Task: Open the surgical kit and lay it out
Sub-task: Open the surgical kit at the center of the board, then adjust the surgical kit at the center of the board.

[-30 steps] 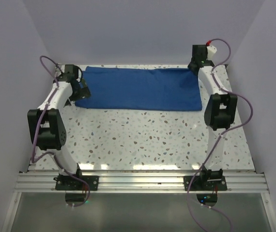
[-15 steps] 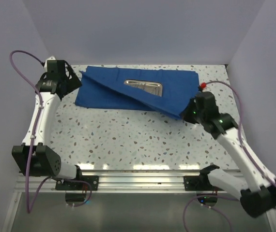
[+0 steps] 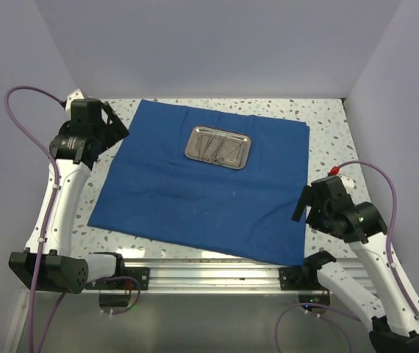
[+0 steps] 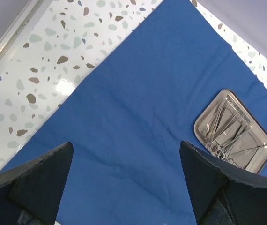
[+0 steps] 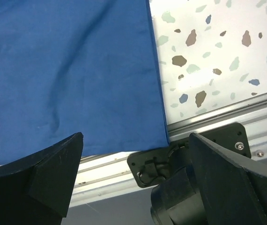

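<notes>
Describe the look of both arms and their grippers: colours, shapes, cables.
The left arm and right arm are white tubular links with chunky black joint housings. A purple cable loops along each; the right one has a small red connector. The left gripper and right gripper each carry two broad, wedge-shaped matte-black fingers.

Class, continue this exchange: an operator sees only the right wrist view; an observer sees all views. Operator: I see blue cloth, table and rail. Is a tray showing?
Observer: Yes, a steel tray sits uncovered on the far half of the blue cloth.
Operator: Anything in it?
Observer: Thin silver instruments, all inside the tray.
Operator: And the left gripper?
Observer: The left gripper hovers by the cloth's far left corner, jaws open, empty.
</notes>
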